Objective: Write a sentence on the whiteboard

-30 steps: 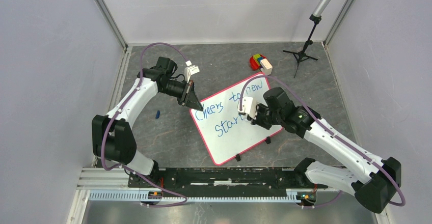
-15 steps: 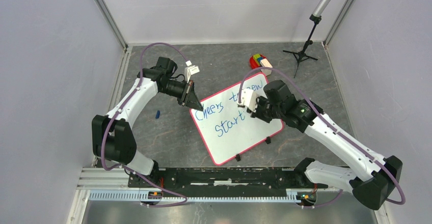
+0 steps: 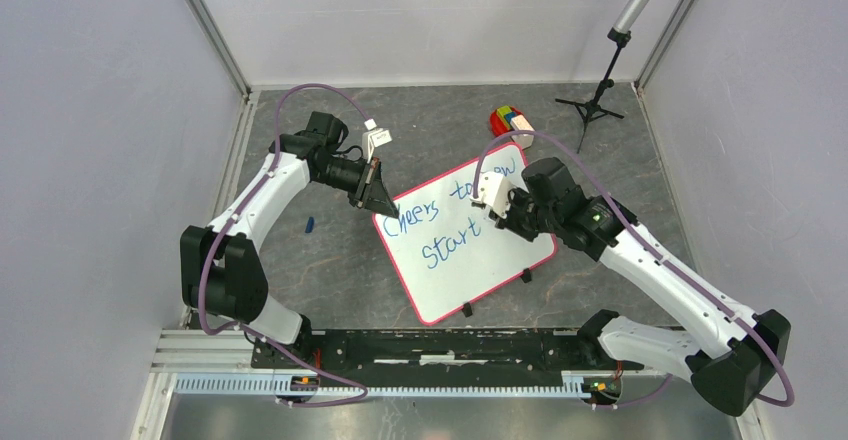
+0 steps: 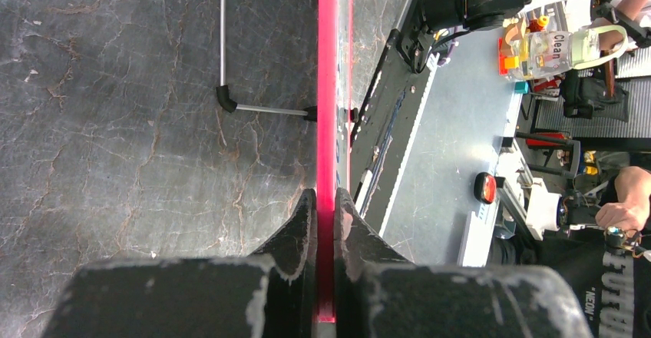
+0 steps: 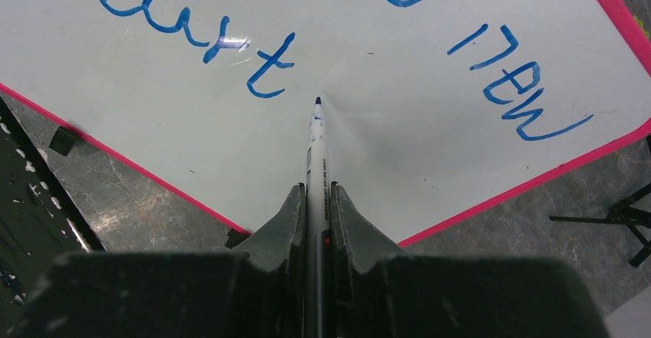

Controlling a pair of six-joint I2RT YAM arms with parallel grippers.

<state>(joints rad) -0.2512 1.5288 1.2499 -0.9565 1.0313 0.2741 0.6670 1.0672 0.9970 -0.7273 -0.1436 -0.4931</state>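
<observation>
Right wrist view puts the marker [image 5: 315, 150] dead centre, pinched between the closed fingers of the right gripper [image 5: 315, 193]. Its blue tip points at bare board just past the final "t" of "Start". Set against a second ago in the top external view, this arm has drawn back from the end of the lower line toward the far side of the board. Then its wrist covered the last letter; now the whole word is readable. I take that to mean the "t" is finished and the pen is coming off for the next mark (whether the tip touches the surface or sits just above it I cannot tell from this angle).

The whiteboard [image 3: 470, 282] is propped up off the dark table [image 3: 330, 270], turned at an angle between the two arms, and it has not shifted. The sentence [image 5: 269, 67] so far reads "Cheers to new" on the upper line and "Start" below, all in blue. The left gripper [image 4: 325, 197] has not moved either: its jaws are shut on the board's pink rim at the left corner, pinning it.

With free space left after the "t", the writing looks close to done. Any letter or full stop to come would go where the tip now points, and the left clamp needs to hold so the board does not skid.
</observation>
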